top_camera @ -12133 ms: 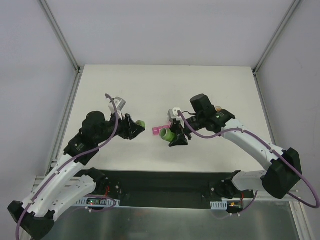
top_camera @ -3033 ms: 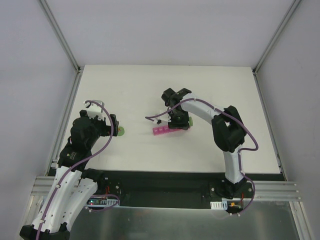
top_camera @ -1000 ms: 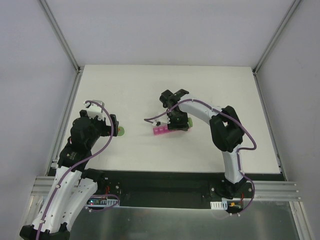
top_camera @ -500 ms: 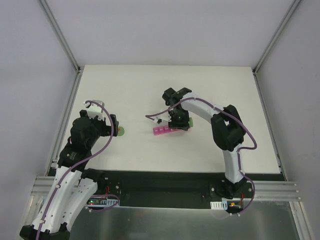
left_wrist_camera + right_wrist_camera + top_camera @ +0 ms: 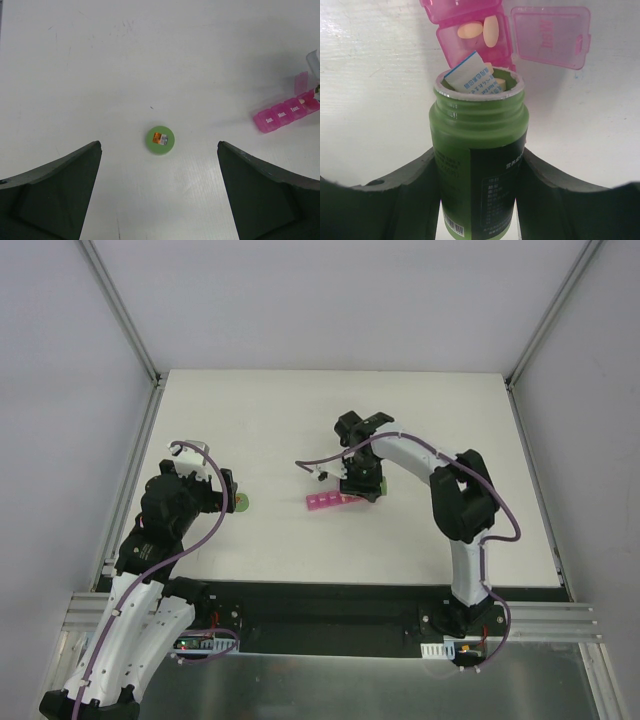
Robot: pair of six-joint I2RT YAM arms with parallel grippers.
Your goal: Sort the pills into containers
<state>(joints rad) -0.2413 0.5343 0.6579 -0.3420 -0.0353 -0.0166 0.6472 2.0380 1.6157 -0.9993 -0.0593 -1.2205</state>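
The pink containers lie mid-table as a strip of day-marked compartments, also seen far right in the left wrist view. My right gripper is shut on an open green pill bottle, its mouth tipped toward an open compartment. Two peach oval pills lie in that compartment, whose lid is flipped open to the right. More pills and a white-and-blue paper slip show in the bottle's mouth. My left gripper hangs open above the bottle's green cap.
The cap lies flat on the white table at the left, well apart from the strip. Grey walls and metal rails bound the table. My right arm arches in from the right over the strip's right end.
My right gripper has shifted slightly to the right with the bottle, uncovering more of the pink strip. The left arm has moved left, set the cap down and opened its gripper.
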